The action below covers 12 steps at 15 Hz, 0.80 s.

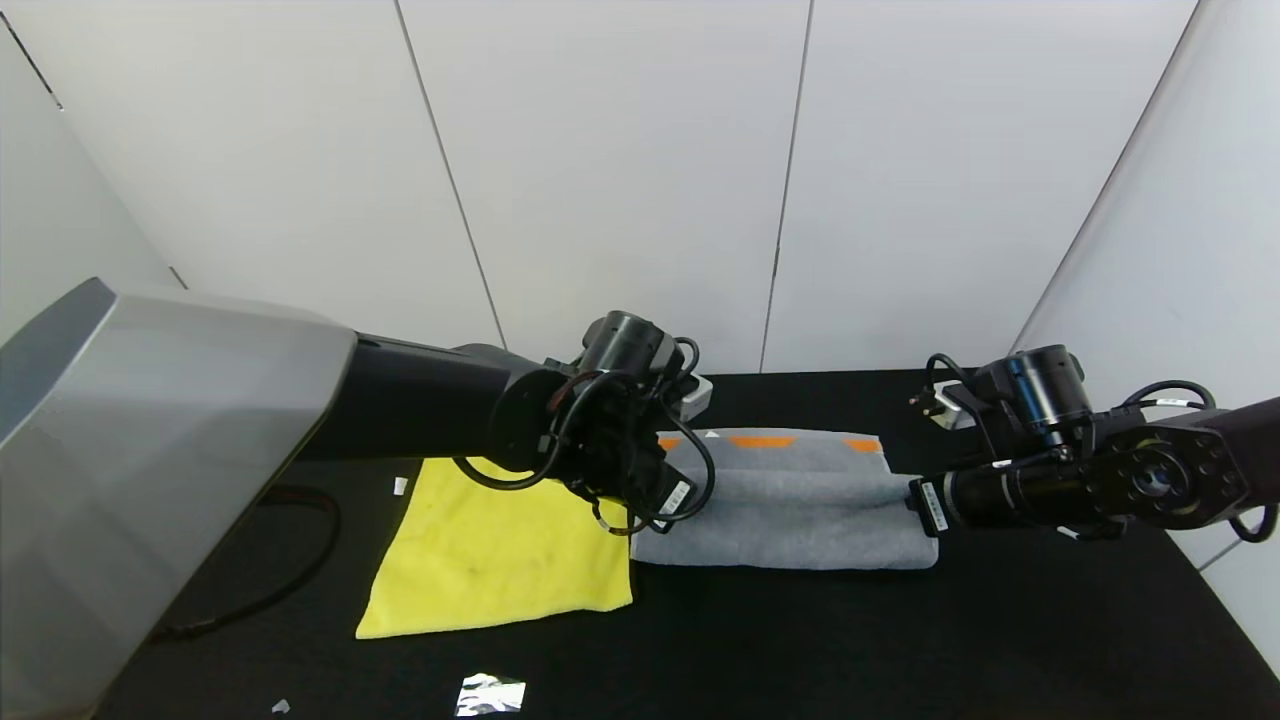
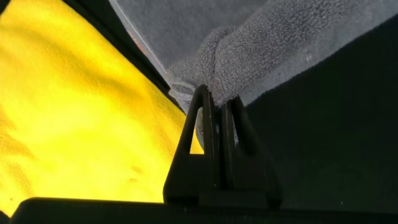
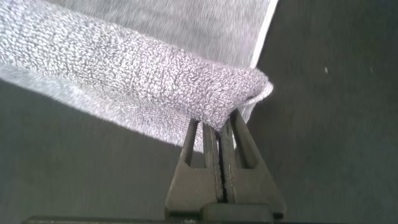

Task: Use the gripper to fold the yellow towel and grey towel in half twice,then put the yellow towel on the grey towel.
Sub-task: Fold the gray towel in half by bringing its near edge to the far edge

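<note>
The grey towel (image 1: 790,510) lies folded lengthwise on the black table, its orange band marks along the far edge. My left gripper (image 2: 219,102) is shut on the grey towel's (image 2: 261,50) left end. My right gripper (image 3: 222,124) is shut on a raised fold at the grey towel's (image 3: 143,74) right end. In the head view the left gripper (image 1: 650,500) and the right gripper (image 1: 915,500) sit at the two ends. The yellow towel (image 1: 500,560) lies flat to the left of the grey one; it also shows in the left wrist view (image 2: 68,118).
A crumpled silvery scrap (image 1: 490,692) lies near the table's front edge. A black cable (image 1: 300,560) curls at the left. A plug and a small white box (image 1: 945,405) are part of my right arm's wrist. White walls close the back and right side.
</note>
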Each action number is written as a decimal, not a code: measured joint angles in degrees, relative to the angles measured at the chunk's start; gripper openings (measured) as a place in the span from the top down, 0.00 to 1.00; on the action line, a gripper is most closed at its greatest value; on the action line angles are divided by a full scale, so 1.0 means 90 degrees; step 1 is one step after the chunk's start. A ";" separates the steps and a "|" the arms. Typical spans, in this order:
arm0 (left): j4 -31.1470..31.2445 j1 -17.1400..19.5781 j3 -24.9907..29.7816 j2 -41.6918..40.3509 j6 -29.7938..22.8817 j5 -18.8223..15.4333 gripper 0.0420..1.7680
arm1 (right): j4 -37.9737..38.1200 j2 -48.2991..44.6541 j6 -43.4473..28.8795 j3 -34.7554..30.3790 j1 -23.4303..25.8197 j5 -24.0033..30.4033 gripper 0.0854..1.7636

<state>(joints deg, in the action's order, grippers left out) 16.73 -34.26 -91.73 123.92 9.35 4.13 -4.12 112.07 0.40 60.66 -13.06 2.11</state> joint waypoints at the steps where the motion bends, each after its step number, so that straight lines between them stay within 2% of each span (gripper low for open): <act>1: 0.0003 0.0039 -0.0144 0.0104 -0.0005 0.0003 0.95 | -0.0028 0.0087 -0.0024 0.0074 0.0027 0.0003 0.97; 6: -0.0004 0.0236 -0.0637 0.0515 -0.0003 0.0012 0.95 | -0.0637 0.0461 -0.0202 0.0318 0.0046 0.0018 0.97; 12: -0.0068 0.0321 -0.0936 0.0806 -0.0018 0.0011 0.95 | -0.0700 0.0809 -0.0217 0.0469 0.0008 0.0003 0.97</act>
<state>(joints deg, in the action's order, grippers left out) 16.12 -31.37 -100.16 131.17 9.19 4.23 -10.42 119.35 -1.55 64.88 -12.98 2.13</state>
